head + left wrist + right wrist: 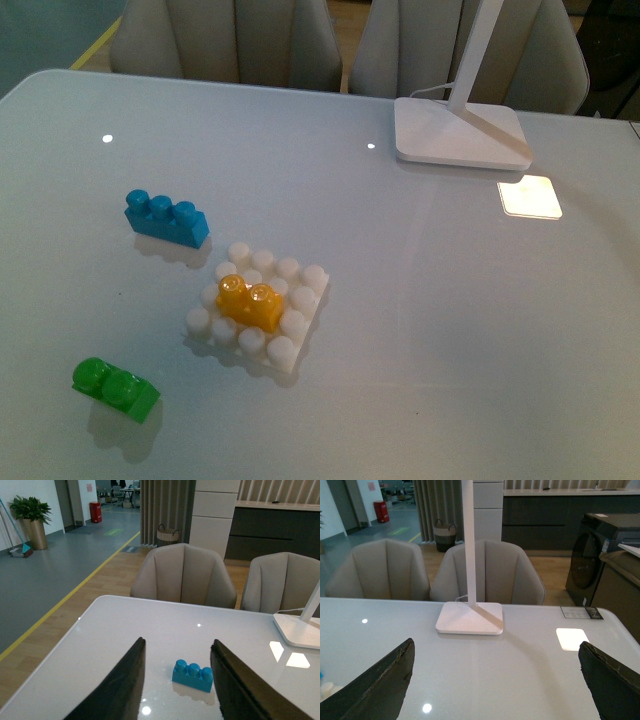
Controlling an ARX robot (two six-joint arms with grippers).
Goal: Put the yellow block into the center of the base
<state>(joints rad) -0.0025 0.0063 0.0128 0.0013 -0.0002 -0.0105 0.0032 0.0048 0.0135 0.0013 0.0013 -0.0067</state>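
The yellow block sits on the middle studs of the white studded base, seen in the front view left of the table's centre. Neither arm shows in the front view. My left gripper is open and empty, raised above the table, with a blue three-stud brick on the table beyond its fingers. My right gripper is open wide and empty, facing the lamp foot. A sliver of the base shows at the right wrist view's edge.
A blue three-stud brick lies behind-left of the base, a green two-stud brick at the front left. A white lamp foot with its stem stands at the back right, also in the right wrist view. Chairs stand behind the table.
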